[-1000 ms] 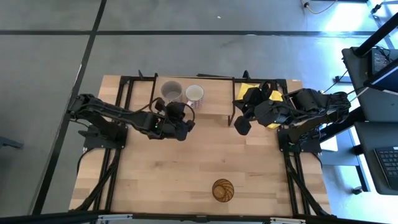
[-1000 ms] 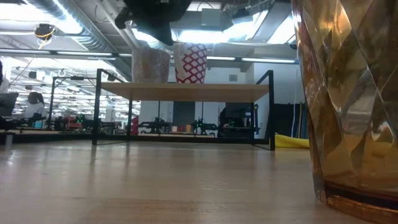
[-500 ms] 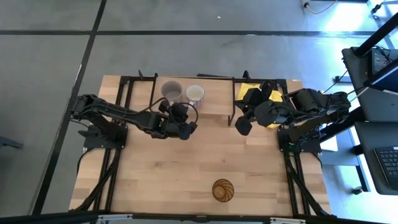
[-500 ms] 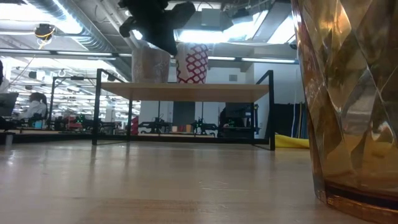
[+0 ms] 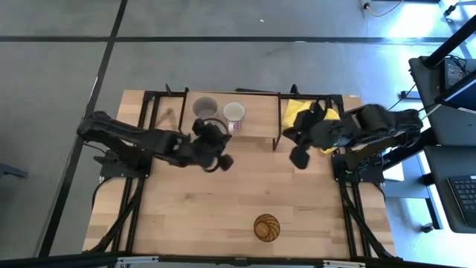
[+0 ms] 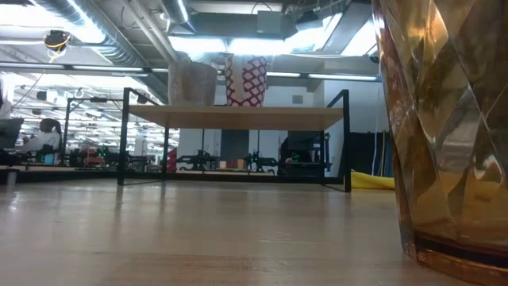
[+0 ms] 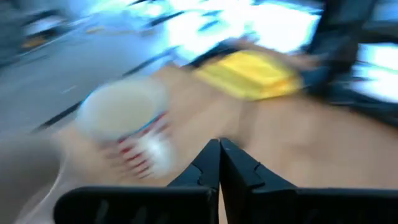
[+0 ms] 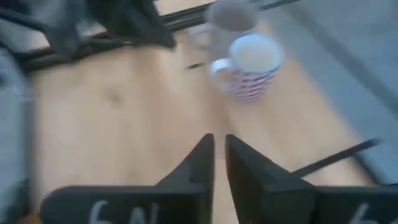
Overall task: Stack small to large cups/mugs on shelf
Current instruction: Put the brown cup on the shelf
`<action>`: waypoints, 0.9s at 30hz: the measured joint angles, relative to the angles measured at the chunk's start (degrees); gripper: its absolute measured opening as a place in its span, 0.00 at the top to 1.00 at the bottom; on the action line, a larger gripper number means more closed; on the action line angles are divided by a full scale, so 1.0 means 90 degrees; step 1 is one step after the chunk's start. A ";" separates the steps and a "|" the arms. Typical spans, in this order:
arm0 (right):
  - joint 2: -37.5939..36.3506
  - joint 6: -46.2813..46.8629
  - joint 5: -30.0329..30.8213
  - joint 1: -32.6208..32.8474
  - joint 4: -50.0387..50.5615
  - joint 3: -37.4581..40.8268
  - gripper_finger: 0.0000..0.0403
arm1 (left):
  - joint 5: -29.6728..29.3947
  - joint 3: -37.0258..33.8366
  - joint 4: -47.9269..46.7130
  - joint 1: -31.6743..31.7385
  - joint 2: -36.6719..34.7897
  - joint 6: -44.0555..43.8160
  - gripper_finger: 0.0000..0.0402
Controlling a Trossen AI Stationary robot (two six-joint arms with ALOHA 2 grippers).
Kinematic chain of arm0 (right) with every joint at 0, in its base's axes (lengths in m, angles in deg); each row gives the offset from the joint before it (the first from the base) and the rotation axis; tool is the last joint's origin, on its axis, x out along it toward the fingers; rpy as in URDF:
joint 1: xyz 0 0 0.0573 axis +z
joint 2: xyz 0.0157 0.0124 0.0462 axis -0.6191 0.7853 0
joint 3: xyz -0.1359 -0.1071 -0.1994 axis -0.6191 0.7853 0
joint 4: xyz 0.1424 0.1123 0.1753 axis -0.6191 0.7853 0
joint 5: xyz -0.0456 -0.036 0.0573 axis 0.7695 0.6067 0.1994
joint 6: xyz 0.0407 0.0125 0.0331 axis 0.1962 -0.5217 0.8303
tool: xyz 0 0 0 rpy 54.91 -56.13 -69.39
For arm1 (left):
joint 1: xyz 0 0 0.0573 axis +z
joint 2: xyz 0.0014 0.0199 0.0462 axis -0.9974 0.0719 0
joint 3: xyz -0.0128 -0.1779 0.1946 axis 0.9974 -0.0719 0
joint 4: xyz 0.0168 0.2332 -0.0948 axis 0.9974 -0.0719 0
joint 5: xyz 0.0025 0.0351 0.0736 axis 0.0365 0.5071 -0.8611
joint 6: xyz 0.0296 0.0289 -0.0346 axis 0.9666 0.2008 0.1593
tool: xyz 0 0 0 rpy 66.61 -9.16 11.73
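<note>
**Two mugs on the shelf, tumbler waiting at the table's near edge**

In the high view the grey mug and the white mug, patterned in red, stand upright side by side, just apart, on the shelf at the upper middle of the frame. Grey is to the left, white to the right. The low view shows the same pair on the raised board, the grey mug at upper left of centre and the white one beside it. Neither sits inside the other, so the nesting appears not yet done.

The amber tumbler stands alone at the lower middle of the table, well apart from the shelf. In the low view it fills the right edge of the frame.

The left pincer hovers over the table just below the shelf's front edge, near the mugs. Its fingers are pressed together and hold nothing.

The right pincer hangs at the right of the shelf, beside a yellow cloth. Its fingers stand a narrow slit apart, empty, pointing toward the white mug, but the pincer is moving away from the shelf, toward the table's near side.
</note>
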 joint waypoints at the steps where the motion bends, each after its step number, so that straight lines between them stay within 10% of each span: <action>1: -0.0087 0.0045 -0.0396 -0.0091 -0.0026 0.0001 0.89 | 0.0228 0.0222 0.0002 -0.0131 -0.0102 0.0317 1.00; 5: -0.0487 0.0433 -0.2263 -0.0746 -0.0209 -0.0003 0.83 | 0.1993 0.0763 -0.0124 -0.0381 -0.0552 0.1033 1.00; 10: -0.0481 0.1214 -0.2981 -0.0908 0.0531 0.0111 0.77 | 0.3501 0.0493 -0.0842 -0.0609 -0.1028 0.0832 1.00; 18: -0.0424 0.2968 -0.4317 -0.0233 -0.1319 0.2451 0.62 | 0.4322 -0.0507 -0.1081 -0.1374 -0.1457 0.0339 1.00; 27: -0.0248 0.4858 -0.3701 0.0950 -0.2939 0.3702 0.56 | 0.4243 -0.1424 -0.1077 -0.1912 -0.2499 0.0232 1.00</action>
